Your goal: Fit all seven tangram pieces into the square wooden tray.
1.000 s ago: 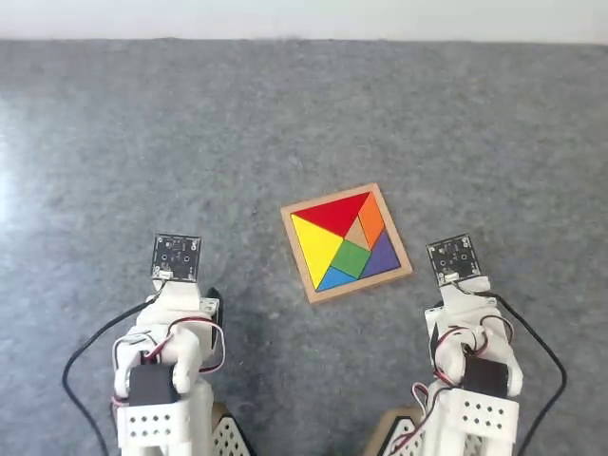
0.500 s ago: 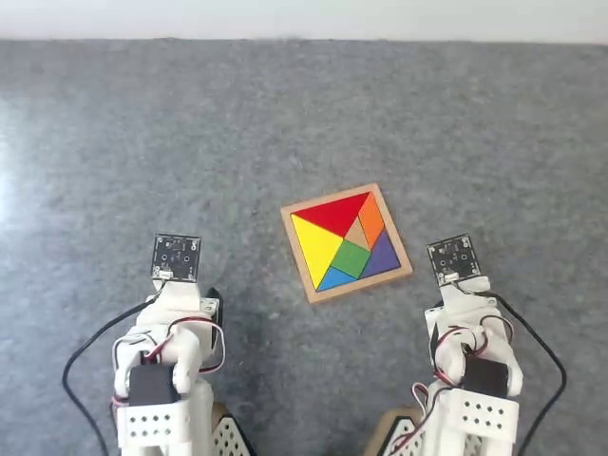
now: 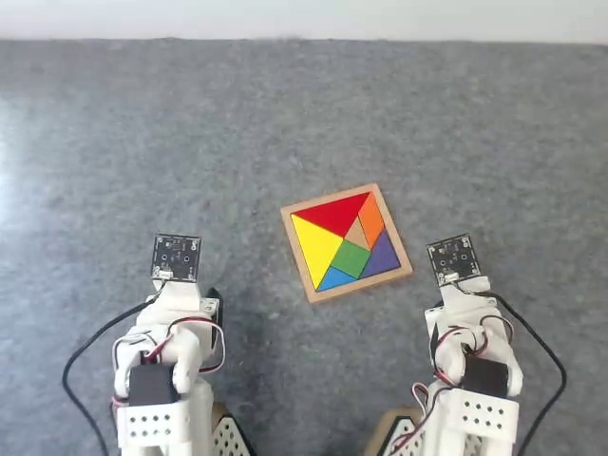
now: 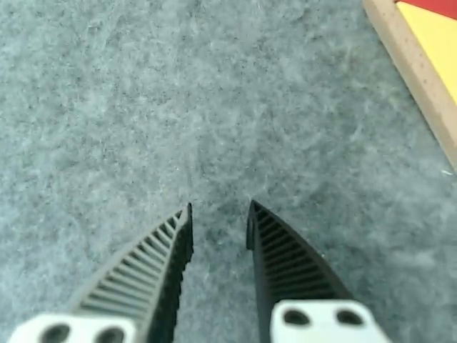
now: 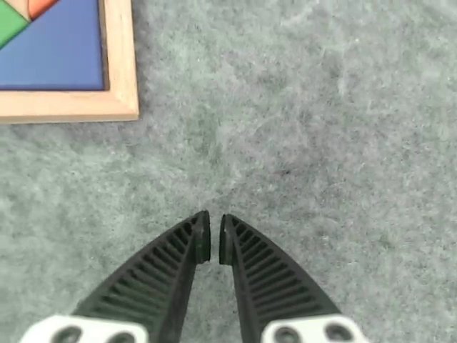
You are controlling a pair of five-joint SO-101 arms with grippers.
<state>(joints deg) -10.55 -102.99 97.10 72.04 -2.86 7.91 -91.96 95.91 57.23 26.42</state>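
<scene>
Grey table [image 3: 190, 133], topped all over with fuzzy, mottled felt [image 4: 93, 86], paler toward one far corner and ending at a light strip along the far side. Lying flat on the felt, near the middle – a square wooden tray [image 3: 361, 283], turned at a slight angle to the table's edges, its pale rim resting straight on the grey. Standing at the near edge, well apart and one to either side of the tray – the left arm [image 3: 161, 380] and the right arm [image 3: 475, 380], both white.
</scene>
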